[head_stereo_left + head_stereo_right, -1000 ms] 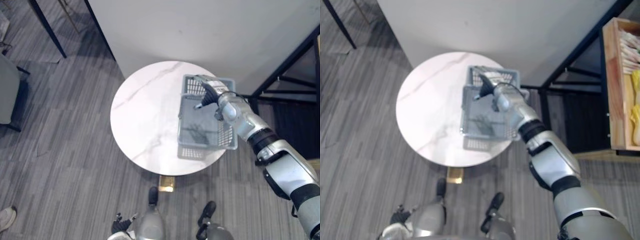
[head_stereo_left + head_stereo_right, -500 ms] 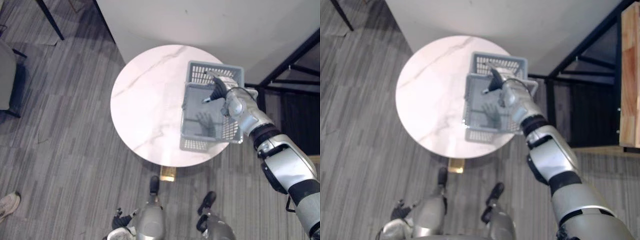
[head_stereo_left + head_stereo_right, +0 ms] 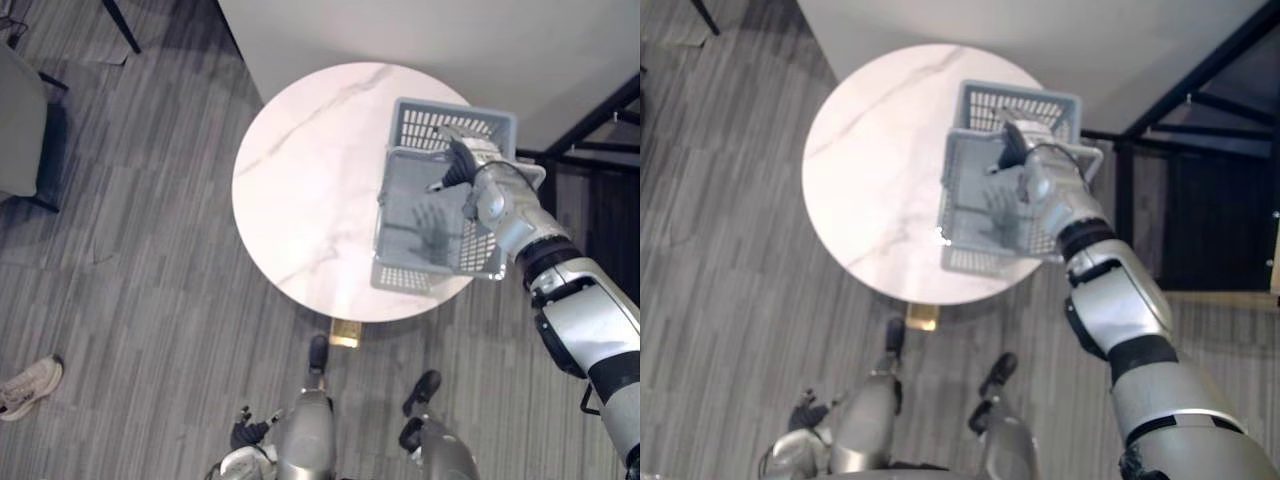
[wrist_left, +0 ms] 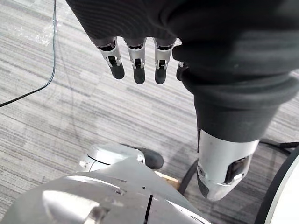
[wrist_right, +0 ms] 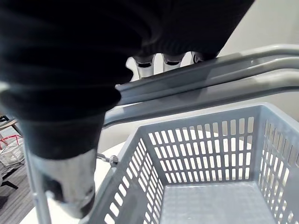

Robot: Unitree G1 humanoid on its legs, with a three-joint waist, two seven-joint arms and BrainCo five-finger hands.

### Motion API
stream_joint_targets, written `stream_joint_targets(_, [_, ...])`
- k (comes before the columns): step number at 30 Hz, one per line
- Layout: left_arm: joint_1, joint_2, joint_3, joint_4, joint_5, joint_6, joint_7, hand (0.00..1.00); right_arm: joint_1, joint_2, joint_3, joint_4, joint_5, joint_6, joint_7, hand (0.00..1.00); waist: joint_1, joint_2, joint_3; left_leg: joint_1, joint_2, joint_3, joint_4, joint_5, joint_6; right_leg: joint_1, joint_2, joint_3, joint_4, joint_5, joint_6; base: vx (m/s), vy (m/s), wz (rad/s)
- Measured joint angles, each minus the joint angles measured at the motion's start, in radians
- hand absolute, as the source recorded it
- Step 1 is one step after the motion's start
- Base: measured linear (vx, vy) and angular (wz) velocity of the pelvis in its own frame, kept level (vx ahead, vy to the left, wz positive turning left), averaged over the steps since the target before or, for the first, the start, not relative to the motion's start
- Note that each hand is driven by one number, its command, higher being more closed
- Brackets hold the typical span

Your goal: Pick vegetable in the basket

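Observation:
A grey plastic basket (image 3: 440, 128) with mesh walls sits at the right edge of a round white marble table (image 3: 310, 180); its floor (image 5: 219, 205) holds nothing. My right hand (image 3: 482, 192) is above the basket's middle. In the right wrist view both wire handles (image 5: 224, 70) stand raised together under the palm, and the spread fingers (image 5: 142, 65) reach past them on the far side. My left hand (image 4: 135, 56) hangs low by my side above the floor, fingers straight and relaxed, holding nothing.
A black metal rack (image 3: 590, 120) stands right of the table, close to the basket. A white wall (image 3: 420, 30) runs behind the table. A grey chair (image 3: 20, 120) stands at the far left. A person's shoe (image 3: 25, 385) rests on the striped floor at lower left.
The whole picture has shifted, so the camera moved. The basket looks larger and reaches further past the table's right edge. My right hand stays at the handles.

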Motion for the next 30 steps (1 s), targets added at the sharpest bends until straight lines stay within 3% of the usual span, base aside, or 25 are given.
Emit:
stream_joint_targets(14, [-0.002,-0.002,-0.012,-0.001,-0.001,-0.009,0.001,0.0,-0.008,-0.035,0.014,0.009,-0.041,-0.004,-0.007,1.0,0.0,0.02,0.01,-0.01,-0.016,-0.009,-0.004,0.009,0.002,-0.006,-0.016,-0.008,0.001,0.001,0.001,0.01,0.006,0.03])
stream_joint_targets(21, [-0.002,-0.006,-0.009,-0.002,0.001,-0.006,0.001,0.0,0.012,-0.059,0.097,-0.021,-0.044,-0.014,0.005,1.0,-0.001,0.024,0.008,0.017,-0.016,-0.002,-0.004,0.011,0.0,0.012,-0.017,0.007,0.0,0.002,0.003,0.02,0.003,-0.05])
stream_joint_targets(26, [0.0,-0.007,0.012,0.0,0.013,0.011,0.001,0.0,0.086,-0.11,0.179,-0.21,-0.046,-0.034,0.056,1.0,-0.028,0.025,0.003,0.055,-0.013,0.013,-0.015,0.011,0.0,0.032,-0.014,0.025,0.0,0.003,0.003,0.01,0.001,-0.12])
stream_joint_targets(30, [0.016,-0.008,0.052,0.004,0.056,0.036,-0.002,0.0,0.175,-0.185,0.216,-0.428,-0.04,-0.061,0.095,1.0,-0.057,0.013,-0.045,0.108,-0.013,0.058,-0.022,0.011,0.0,0.056,-0.013,0.07,-0.008,0.007,0.008,0.02,0.0,-0.28])
